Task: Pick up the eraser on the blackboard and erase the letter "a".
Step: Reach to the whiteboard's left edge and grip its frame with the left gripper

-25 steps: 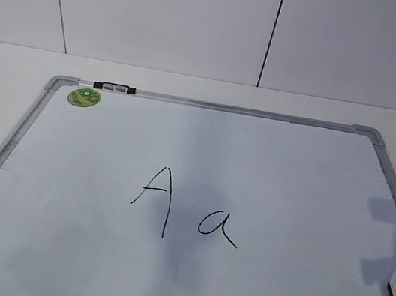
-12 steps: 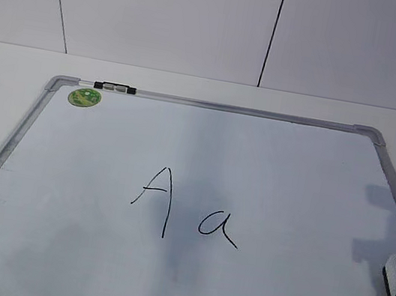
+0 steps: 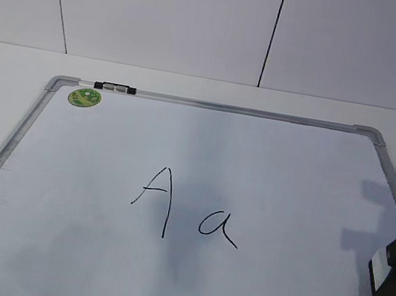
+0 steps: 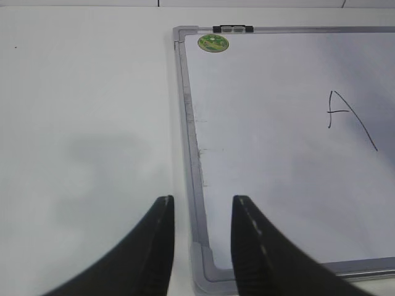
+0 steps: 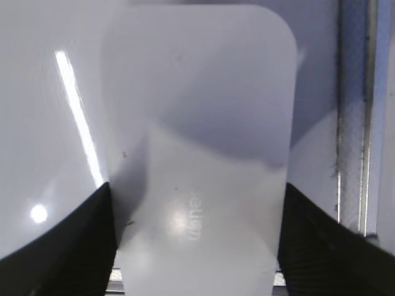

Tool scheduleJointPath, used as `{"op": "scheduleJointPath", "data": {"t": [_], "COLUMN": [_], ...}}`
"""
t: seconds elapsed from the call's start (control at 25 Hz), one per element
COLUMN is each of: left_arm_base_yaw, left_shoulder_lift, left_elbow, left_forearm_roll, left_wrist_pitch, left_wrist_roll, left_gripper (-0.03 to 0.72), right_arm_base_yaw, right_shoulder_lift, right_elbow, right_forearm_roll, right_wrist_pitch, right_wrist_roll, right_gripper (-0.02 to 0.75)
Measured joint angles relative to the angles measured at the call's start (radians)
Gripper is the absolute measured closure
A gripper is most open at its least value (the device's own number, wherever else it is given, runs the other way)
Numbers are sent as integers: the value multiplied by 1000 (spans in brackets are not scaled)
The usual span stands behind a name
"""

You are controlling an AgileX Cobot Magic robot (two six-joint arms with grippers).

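We find right hand (image 5: 197, 246) closed around eraser (image 5: 197, 135), fingers touching both long sides (lift-off undetermined). Eraser sits between its fingers, over blackboard (image 3: 213, 106) beside frame edge. Letter "a" (image 3: 218, 227) intact, well apart from hand; erasing outstanding. Left hand (image 4: 200, 246) partly open, empty, over worktop (image 4: 80, 123). Count: one eraser, two letters.

Your bright, even overhead light, glare streak on the blackboard (image 5: 77, 117), soft-focus eraser (image 5: 200, 154), faint grey shadows.
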Motion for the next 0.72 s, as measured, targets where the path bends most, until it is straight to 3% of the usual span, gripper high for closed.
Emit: {"op": "scheduleJointPath", "data": {"t": [0.52, 0.72], "left_arm_base_yaw": [-2, -2], "left_shoulder_lift": [186, 276], "left_elbow": [0, 0], "left_forearm_roll": [-15, -17], "left_wrist_pitch": [-9, -15], "left_wrist_roll": [0, -4], "left_gripper": [442, 435], "right_arm_base_yaw": [5, 66], "right_shoulder_lift": [49, 52], "right_elbow": [-128, -173], "right_forearm_roll": [-4, -48], "right_wrist_pitch": [153, 172], "right_wrist_roll": [-2, 25], "right_gripper": [197, 197]}}
